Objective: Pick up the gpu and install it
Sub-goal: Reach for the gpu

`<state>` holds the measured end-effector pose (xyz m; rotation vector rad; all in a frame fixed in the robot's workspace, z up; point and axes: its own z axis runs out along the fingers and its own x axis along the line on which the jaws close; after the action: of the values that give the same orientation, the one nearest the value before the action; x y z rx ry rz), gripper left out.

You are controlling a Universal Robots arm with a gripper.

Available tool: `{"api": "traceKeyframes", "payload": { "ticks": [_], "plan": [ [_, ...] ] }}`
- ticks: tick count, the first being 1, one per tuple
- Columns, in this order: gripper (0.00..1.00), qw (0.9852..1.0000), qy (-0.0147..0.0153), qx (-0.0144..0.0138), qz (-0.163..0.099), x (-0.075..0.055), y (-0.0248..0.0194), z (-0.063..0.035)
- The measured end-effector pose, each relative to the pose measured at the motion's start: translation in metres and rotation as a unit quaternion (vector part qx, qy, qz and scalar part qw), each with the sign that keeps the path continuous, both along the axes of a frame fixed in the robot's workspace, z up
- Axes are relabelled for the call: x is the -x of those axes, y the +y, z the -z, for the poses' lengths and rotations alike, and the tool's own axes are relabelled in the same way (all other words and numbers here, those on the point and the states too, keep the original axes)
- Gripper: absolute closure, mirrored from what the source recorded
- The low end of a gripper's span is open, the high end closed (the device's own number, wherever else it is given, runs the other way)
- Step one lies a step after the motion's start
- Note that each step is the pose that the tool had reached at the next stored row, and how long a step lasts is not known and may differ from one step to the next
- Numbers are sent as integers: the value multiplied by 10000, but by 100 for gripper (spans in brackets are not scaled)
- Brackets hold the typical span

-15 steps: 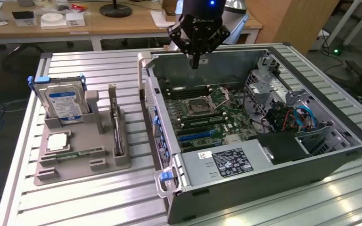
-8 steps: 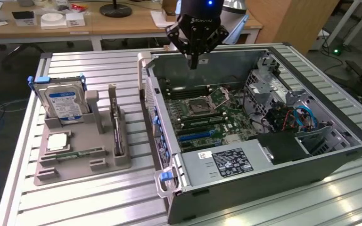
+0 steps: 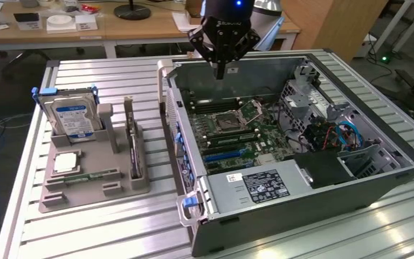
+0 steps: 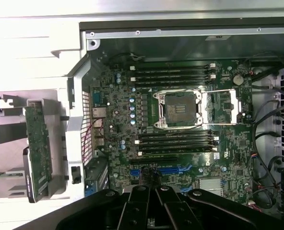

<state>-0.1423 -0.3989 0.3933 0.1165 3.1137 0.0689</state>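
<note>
Computer case [image 3: 301,221] stands on table [image 3: 106,232], at the exterior view's right; parts holder [image 3: 92,189] beside it, at that view's left. In holder: hard drive [image 3: 74,116] upright at far end, gpu [image 3: 132,145] on edge nearest the case.

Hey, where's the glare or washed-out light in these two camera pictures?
Exterior view: bright reflections streak the slatted table beside the computer case, low on that view's right. Wrist view: the table outside the case is washed out to white, while the motherboard inside is dimmer and evenly lit.
</note>
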Motion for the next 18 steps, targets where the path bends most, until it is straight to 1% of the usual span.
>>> {"api": "traceKeyframes", "payload": {
  "ticks": [18],
  "plan": [
    [89, 10000, 0, 0, 1, 48, 0, 0]
  ]
}}
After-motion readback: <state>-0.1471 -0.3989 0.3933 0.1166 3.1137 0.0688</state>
